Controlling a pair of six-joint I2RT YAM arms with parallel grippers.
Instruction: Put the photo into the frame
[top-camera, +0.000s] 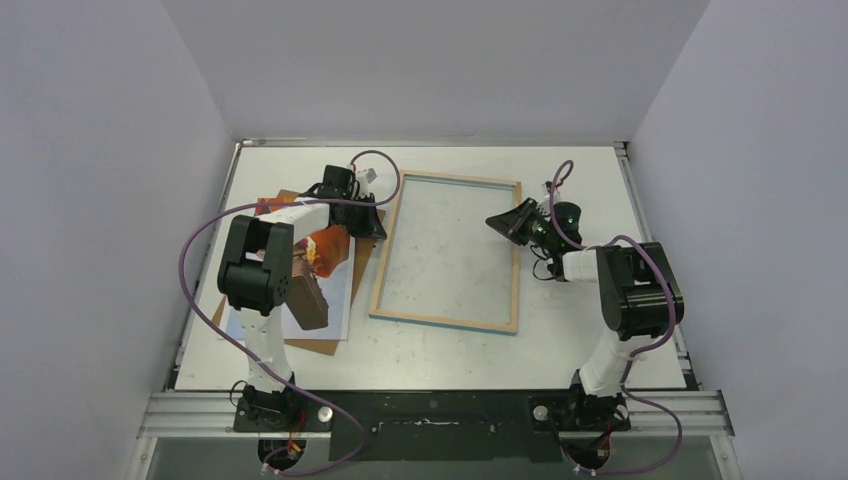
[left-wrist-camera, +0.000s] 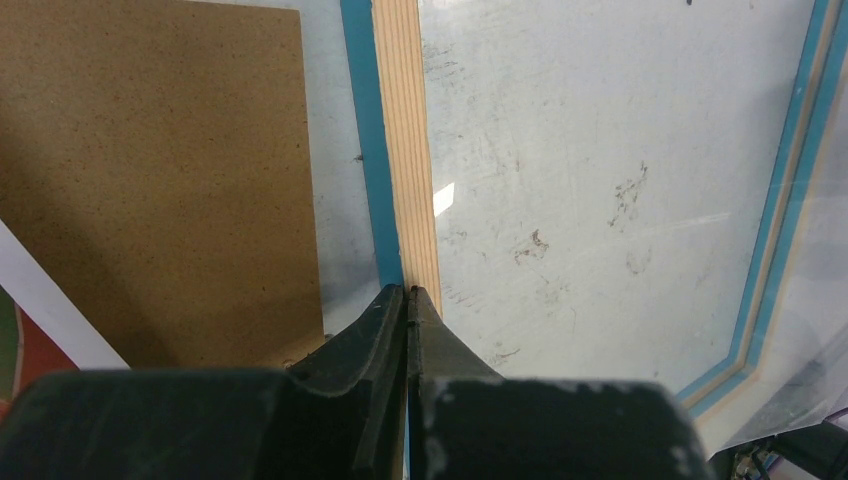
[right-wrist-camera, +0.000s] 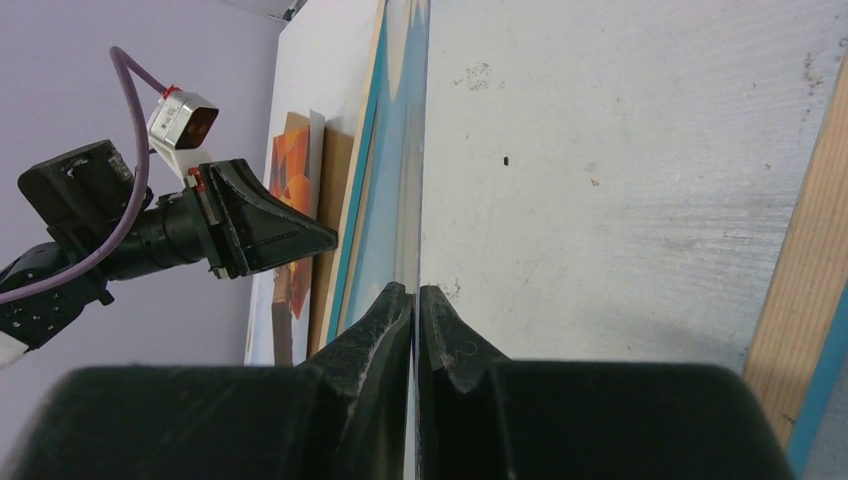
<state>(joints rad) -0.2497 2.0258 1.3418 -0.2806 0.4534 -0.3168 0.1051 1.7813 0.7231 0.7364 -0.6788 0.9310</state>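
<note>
The frame (top-camera: 448, 322) lies flat mid-table, its wooden reverse side up and a blue border at its edges. The photo (top-camera: 330, 245) of an orange balloon lies left of it on a brown backing board (top-camera: 320, 345), partly hidden under my left arm. Over the frame's left rail (left-wrist-camera: 405, 150) my left gripper (left-wrist-camera: 408, 290) is shut with nothing between its fingers. My right gripper (right-wrist-camera: 416, 288) is at the frame's right side (top-camera: 494, 222), shut on the edge of a thin clear pane (right-wrist-camera: 405, 150) that spans the frame's opening. The photo (right-wrist-camera: 290, 170) shows beyond the left rail.
The backing board (left-wrist-camera: 150, 180) lies close beside the frame's left rail. White walls close in the table on three sides. The left arm's elbow (top-camera: 262, 265) hangs over the photo. Bare scuffed tabletop (top-camera: 440, 360) lies between the frame and the arm bases.
</note>
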